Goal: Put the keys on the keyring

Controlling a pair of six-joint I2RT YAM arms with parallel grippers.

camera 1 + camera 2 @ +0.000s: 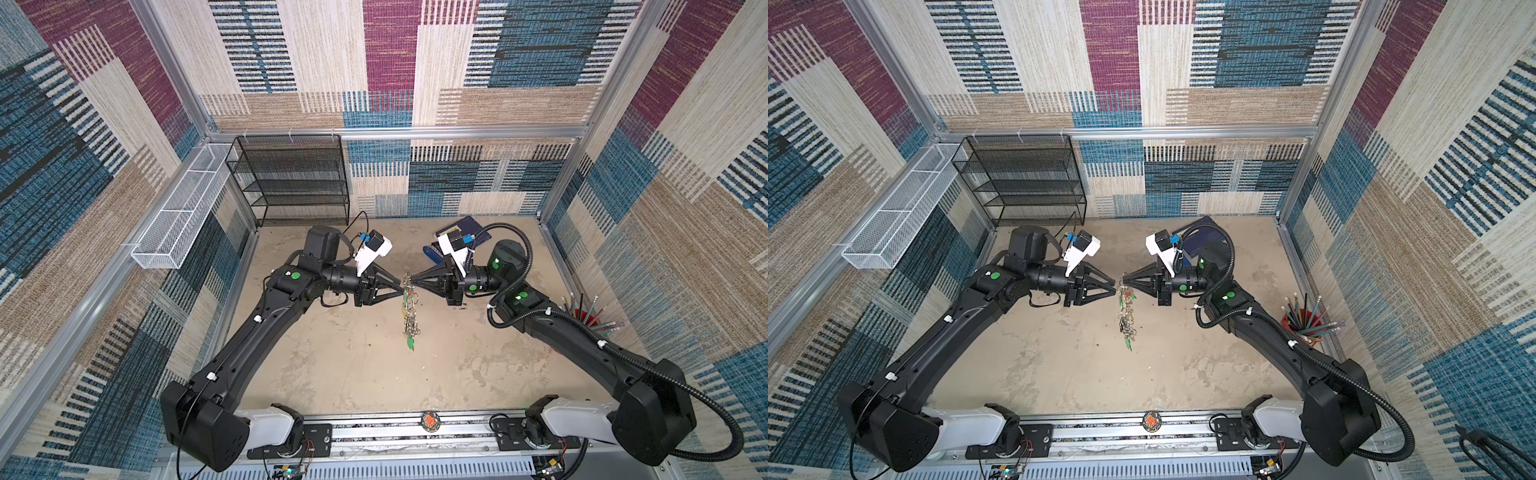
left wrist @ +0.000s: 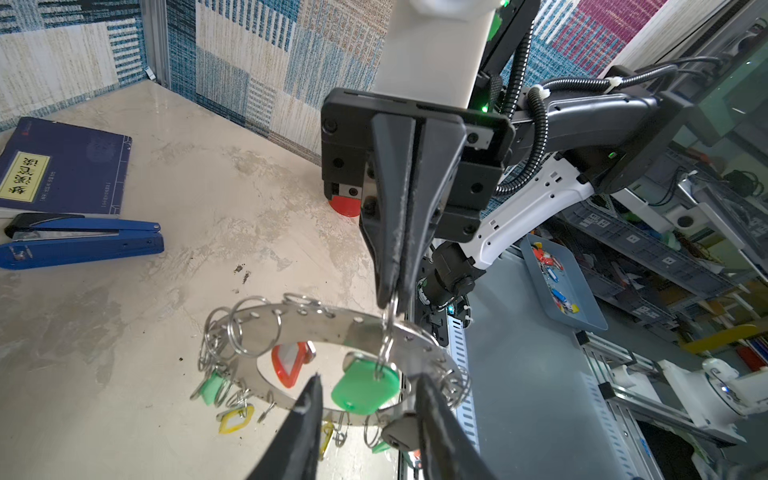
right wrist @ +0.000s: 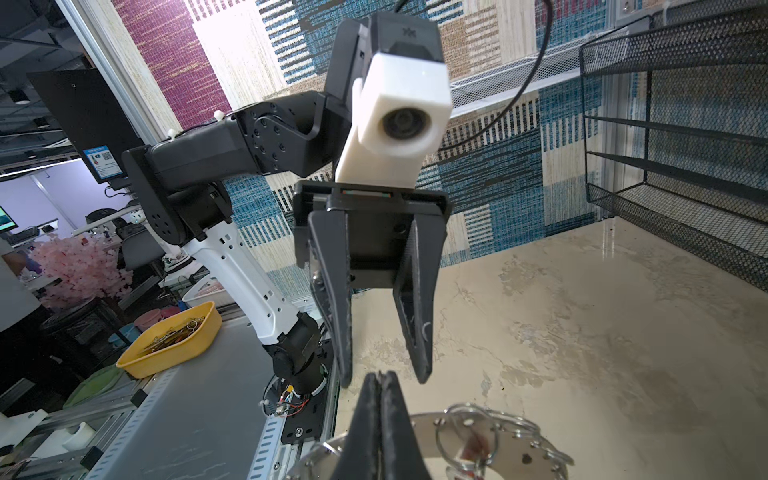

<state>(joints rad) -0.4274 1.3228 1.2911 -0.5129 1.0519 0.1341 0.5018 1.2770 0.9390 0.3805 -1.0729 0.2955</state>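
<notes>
Right gripper is pinching tight on one split ring of the keyring, so the whole disc is dangling off that single loop between the two arms, over the middle of the table. Can't tell whether the lowest tags are brushing the surface. Left gripper is sitting with its jaws apart, gripping nothing, straddling the green-tagged key that's hanging on that same loop. I'm guessing the disc is stiff and fairly weighty for one thin wire, so it's probably going to be swinging and twisting at any nudge, and the bare metal is looking slick. The flat plastic tag is looking like the safest spot to be grabbing. In both top views the disc is showing edge-on, its long line running from the fingertips toward the robot's base. Which way the key's blade is pointing, I can't make out.
</notes>
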